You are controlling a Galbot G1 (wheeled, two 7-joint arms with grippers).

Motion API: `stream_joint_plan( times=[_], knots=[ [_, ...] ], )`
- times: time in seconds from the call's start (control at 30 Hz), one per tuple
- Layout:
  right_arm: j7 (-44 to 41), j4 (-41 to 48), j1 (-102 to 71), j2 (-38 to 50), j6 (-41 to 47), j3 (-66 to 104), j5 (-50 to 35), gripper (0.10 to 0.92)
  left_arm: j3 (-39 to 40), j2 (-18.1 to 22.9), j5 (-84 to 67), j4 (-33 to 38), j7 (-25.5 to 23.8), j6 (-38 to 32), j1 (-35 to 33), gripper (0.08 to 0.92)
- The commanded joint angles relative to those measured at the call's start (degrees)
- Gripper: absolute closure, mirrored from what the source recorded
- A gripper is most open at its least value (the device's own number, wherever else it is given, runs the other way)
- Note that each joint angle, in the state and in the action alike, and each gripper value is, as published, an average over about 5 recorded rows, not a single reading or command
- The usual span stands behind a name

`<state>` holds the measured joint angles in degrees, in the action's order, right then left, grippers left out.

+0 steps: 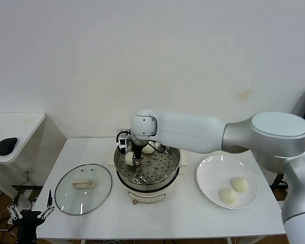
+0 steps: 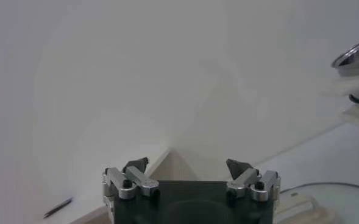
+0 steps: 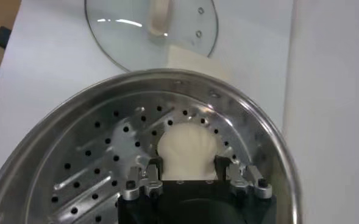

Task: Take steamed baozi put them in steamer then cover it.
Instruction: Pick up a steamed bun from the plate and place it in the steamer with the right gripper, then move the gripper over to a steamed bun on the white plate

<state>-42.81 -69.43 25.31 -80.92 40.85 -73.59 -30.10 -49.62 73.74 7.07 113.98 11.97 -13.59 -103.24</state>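
Note:
The steamer [image 1: 170, 175] stands mid-table, its perforated tray [image 3: 94, 152] bare steel. My right gripper [image 1: 133, 157] reaches down into its left side, open around a steamed baozi [image 1: 129, 158]. In the right wrist view that bun [image 3: 186, 149] sits between the fingers of the gripper [image 3: 188, 163], resting low on the tray near the wall. A second baozi [image 1: 148, 149] lies at the back of the tray. Two more baozi [image 1: 239, 184] [image 1: 227, 195] rest on the white plate [image 1: 208, 178]. The glass cover [image 1: 84, 189] lies flat left of the steamer. My left gripper [image 2: 188, 164] hangs open and empty off the table's front-left corner.
A small side table with a black mouse [image 1: 6, 145] stands at far left. The right forearm spans above the steamer's back right and the plate's far edge. Wall close behind the table.

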Motion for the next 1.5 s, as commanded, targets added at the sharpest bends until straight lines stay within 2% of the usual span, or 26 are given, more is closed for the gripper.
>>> stream_joint_plan(
  times=[0.03, 0.27, 0.37, 0.5, 0.67, 1.0, 1.23, 1.5],
  knots=[
    [0.8, 1.7, -2.2, -1.2, 0.5, 0.7, 0.3, 0.453, 0.0, 0.2, 0.1, 0.0, 0.2, -0.3, -0.1, 0.177],
    [-1.9, -3.0, 2.8, 3.6, 0.4, 2.0, 0.6, 0.261, 0.2, 0.2, 0.3, 0.2, 0.0, -0.2, 0.1, 0.177],
    [-5.0, -7.7, 7.8, 8.3, 0.1, 2.5, 0.6, 0.214, 0.2, 0.0, 0.2, 0.3, -0.1, 0.0, 0.4, 0.177],
    [-10.5, -15.2, 13.9, 17.4, -2.2, 2.0, 2.2, 0.203, 0.2, -0.6, 0.1, 0.3, -0.3, 0.2, 0.7, 0.177],
    [-16.3, -24.0, 17.9, 30.0, -7.0, -0.8, 8.3, 0.203, 0.4, -1.4, 0.0, 0.1, -0.5, 0.5, 0.9, 0.177],
    [-20.8, -34.2, 12.1, 55.2, -17.9, -3.9, 23.5, 0.203, 1.8, -1.8, 0.8, 0.2, -0.6, 0.5, 0.6, 0.177],
    [-20.2, -36.3, -1.6, 64.5, -22.8, 1.8, 32.2, 0.203, 2.7, -1.3, 2.0, 0.0, -0.5, 0.4, 0.1, 0.177],
    [-20.9, -32.1, -31.1, 68.2, -27.3, 28.5, 38.9, 0.203, 3.4, -0.1, 3.0, -0.2, -0.5, 0.5, -0.1, 0.177]
  ],
)
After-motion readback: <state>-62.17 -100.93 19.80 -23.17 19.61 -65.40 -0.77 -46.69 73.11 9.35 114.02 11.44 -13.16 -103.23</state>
